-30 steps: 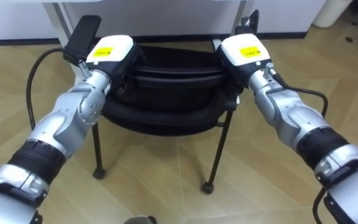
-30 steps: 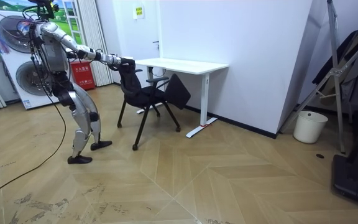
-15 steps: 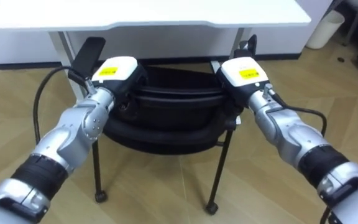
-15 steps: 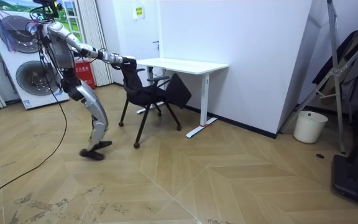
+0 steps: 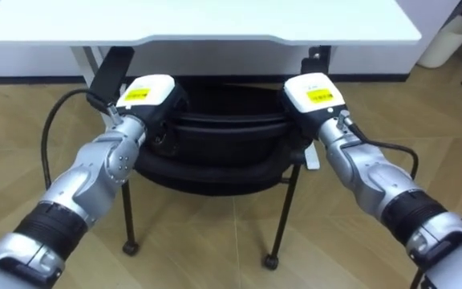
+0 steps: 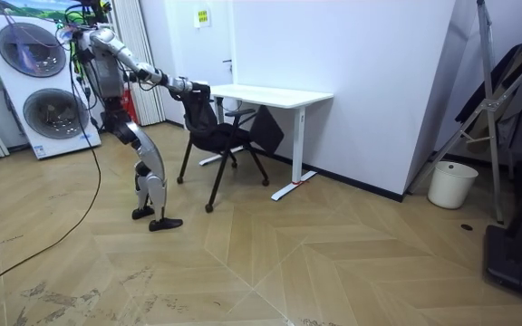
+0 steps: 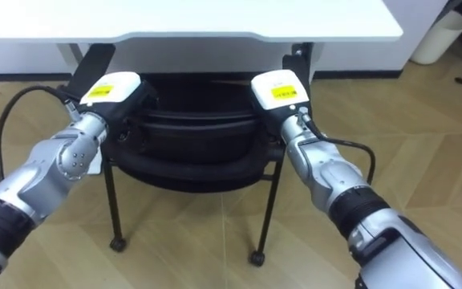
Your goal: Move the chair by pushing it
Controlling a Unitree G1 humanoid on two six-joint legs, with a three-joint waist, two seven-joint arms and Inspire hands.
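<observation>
A black chair on slim castor legs stands in front of me, its seat partly under the white desk. My left hand rests on the left end of the backrest's top edge. On the right end lies my right hand. Both hands show their backs, and their grip on the backrest is hidden. In the room view I stand behind the chair with both arms stretched out to its back, one foot set ahead of the other, facing the desk.
The desk's white legs frame the chair on both sides. A pale bin stands on the wood floor at the far right. Two stacked washing machines stand behind me, and a wall backs the desk.
I have stepped forward towards the desk with both hands kept on the backrest. The chair has rolled closer to the desk, and more of the desk top now shows.
</observation>
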